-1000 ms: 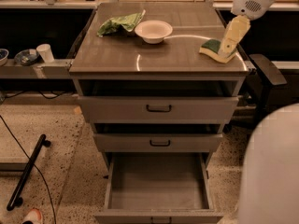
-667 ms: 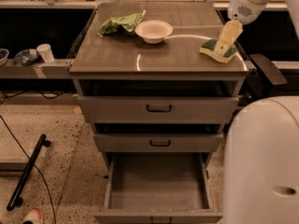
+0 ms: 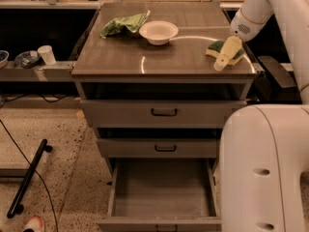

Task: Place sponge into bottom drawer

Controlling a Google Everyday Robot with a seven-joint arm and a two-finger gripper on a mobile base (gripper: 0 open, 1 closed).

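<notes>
Poising my gripper [image 3: 221, 64] over the sponge [image 3: 215, 47], upper right; grip I cannot tell; I should centre before lifting.

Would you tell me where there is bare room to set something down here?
Bare: front left of the cabinet top, before cloth and bowl, and the whole bottom drawer. Crowded: the right edge, where the gripper sits over the sponge.

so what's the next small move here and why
Probably ease the claw down onto the sponge to grasp it: the claw hangs right over the sponge, which lies near the right edge of the cabinet top, and the bottom drawer already stands open.
</notes>
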